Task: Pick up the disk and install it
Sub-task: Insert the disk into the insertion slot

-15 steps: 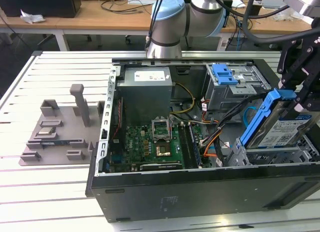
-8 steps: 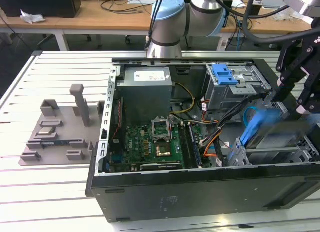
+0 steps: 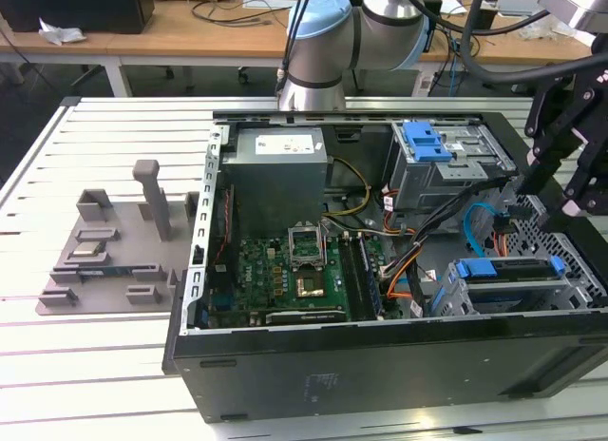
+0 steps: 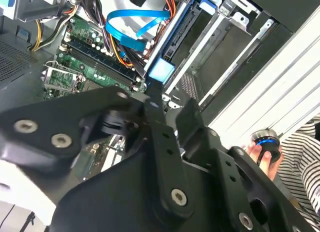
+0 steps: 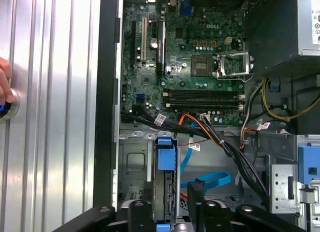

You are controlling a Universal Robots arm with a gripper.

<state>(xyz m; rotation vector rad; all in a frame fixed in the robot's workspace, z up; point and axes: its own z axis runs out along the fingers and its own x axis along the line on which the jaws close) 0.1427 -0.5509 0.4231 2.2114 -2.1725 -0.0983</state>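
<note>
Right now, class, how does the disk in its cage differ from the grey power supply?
The power supply is a big grey box with a white sticker; the disk is slim with blue rails. The power supply shows a broad top face, the disk stands on edge. Both sit inside the open case.

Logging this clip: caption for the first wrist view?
The gripper sits over the disk, edge-on in the drive cage of an open computer case, beside the motherboard.

The disk [image 5: 166,161] sits in a bay [image 5: 132,164] inside the computer case [image 3: 380,374], which lies on the table [image 3: 57,365].
</note>
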